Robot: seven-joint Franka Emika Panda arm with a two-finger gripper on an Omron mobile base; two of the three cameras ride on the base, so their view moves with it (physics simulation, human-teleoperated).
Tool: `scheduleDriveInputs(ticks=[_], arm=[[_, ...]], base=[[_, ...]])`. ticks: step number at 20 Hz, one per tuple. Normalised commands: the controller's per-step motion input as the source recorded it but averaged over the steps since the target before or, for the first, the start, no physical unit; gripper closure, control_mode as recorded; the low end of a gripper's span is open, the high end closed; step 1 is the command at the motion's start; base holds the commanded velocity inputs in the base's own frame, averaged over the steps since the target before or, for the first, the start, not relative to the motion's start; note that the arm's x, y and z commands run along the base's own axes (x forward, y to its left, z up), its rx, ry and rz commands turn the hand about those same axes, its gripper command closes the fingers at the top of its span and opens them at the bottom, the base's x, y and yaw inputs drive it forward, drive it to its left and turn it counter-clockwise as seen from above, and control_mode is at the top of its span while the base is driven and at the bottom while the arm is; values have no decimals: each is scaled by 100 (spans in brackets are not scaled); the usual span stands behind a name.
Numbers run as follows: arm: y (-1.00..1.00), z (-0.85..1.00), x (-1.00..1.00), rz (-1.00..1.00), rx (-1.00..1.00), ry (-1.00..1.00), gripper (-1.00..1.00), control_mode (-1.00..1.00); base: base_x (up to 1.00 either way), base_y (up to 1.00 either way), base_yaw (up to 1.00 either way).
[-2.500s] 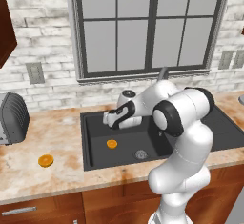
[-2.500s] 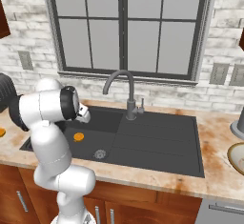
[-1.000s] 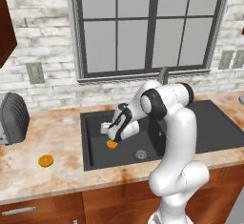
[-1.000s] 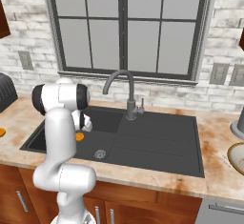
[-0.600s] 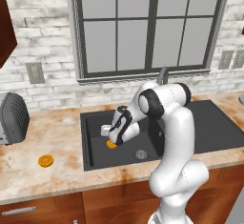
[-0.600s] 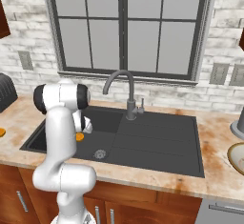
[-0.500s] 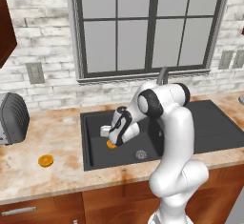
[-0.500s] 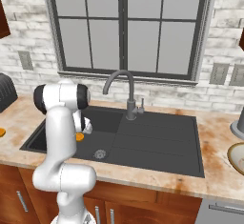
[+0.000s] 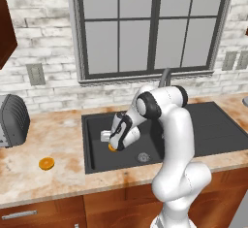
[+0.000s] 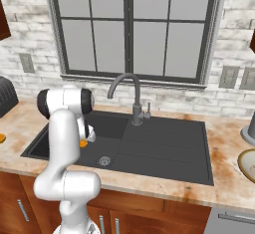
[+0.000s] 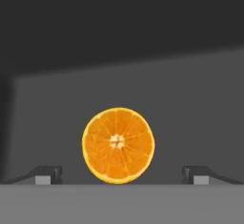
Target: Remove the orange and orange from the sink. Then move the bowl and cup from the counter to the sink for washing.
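- Hand view: the fingers (image 11: 47, 174) stand spread wide, grasping nothing, with the orange in the sink (image 11: 118, 145) centred between them and neither tip touching it.
- The gripper (image 9: 110, 138) is down inside the sink (image 9: 92, 160), at the left part of the basin, right over that fruit (image 9: 112, 148); from the right base view the fruit (image 10: 83, 143) peeks out just beside the arm.
- The fruit lies flat on the basin floor, pale centre facing the camera. It looks light and firm, with a smooth rounded rim that may slip or roll if pinched off-centre; I would close across its widest part, one finger on each side.
- Drain (image 9: 143, 157) sits near, to the fruit's right; the faucet (image 10: 124, 90) rises behind the basin.
- The other orange (image 9: 46, 163) rests on the desk (image 9: 58, 178) left of the sink, so one fruit seems already out.
- The bowl (image 10: 247, 164) waits on the desk far right, well apart.
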Motion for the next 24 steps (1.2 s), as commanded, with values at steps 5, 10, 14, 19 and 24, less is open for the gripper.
scheduleDriveInputs(ticks=[5, 10, 14, 19, 24], arm=[[0, -24, 17, 0, -5, 0, -100, -100], [2, -26, 11, 0, -1, 3, -100, -100], [6, -21, 10, 0, 0, 4, -100, -100], [3, -20, 14, 0, 0, 1, -100, -100], [0, -17, 17, 0, 0, 0, -100, -100]], base=[[0, 0, 0], [0, 0, 0], [0, 0, 0], [0, 0, 0], [0, 0, 0]])
